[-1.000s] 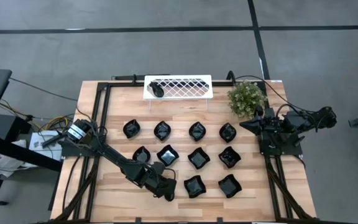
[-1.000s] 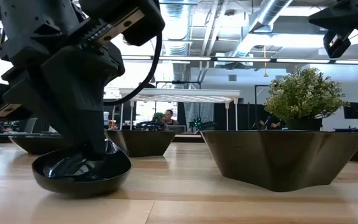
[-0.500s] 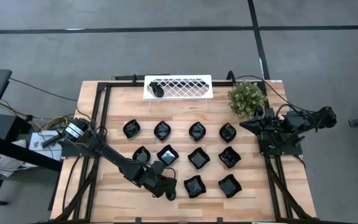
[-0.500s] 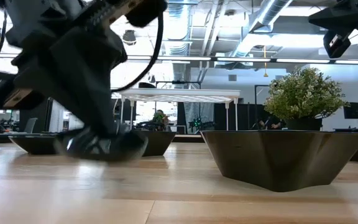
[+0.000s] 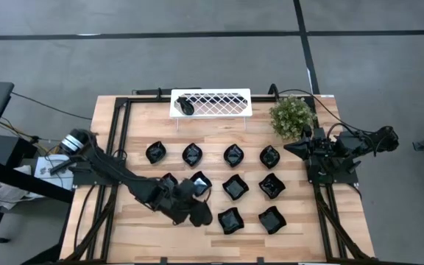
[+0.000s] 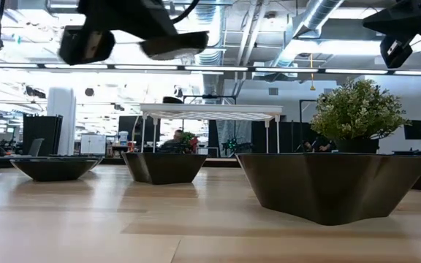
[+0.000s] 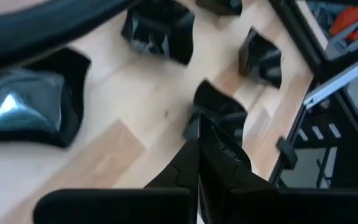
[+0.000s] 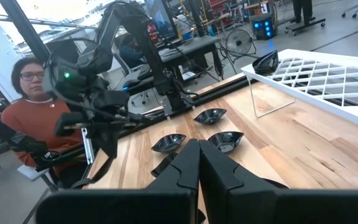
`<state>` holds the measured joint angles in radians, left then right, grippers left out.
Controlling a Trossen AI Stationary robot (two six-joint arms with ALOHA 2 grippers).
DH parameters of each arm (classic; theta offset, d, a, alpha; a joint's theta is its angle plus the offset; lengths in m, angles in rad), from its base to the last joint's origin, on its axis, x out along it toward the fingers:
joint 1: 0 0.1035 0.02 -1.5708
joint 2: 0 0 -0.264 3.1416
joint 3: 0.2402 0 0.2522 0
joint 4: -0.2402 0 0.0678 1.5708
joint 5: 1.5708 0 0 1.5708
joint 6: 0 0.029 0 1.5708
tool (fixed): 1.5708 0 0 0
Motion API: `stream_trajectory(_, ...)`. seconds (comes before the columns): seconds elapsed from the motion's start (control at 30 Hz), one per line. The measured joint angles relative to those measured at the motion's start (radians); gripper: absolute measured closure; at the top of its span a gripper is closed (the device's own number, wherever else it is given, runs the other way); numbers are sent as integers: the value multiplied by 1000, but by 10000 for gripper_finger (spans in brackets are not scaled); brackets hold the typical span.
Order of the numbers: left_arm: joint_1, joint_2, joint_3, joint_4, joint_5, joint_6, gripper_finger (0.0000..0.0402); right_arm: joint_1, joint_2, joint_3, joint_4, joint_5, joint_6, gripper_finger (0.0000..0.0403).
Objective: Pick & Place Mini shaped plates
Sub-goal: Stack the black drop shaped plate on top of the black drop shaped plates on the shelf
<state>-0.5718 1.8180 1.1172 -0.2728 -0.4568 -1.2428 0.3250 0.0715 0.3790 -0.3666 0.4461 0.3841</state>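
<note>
High view: one mini shaped plate is hanging clear above the table, pinched at its rim by the clenched left end effector near the front row.

- Remaining plates are sitting in rows, well apart; one dish is resting on the white lattice rack.
- Handling, as judged: the thin rim grip is asking for a level, unhurried carry and a low release.
- Right end effector is waiting clenched at the table's right edge.
- Obscured: the arm is covering the held plate from above, and the grip point is showing nowhere clearly.
</note>
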Motion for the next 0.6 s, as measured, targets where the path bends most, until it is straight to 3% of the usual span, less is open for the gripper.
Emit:
stream_trajectory(0.33,158,-118,0,0,-58,118,398,0,0,0,0,0,0,403)
stream_trajectory(0.6,444,-310,0,-3,-103,320,398,0,0,0,1,0,0,403)
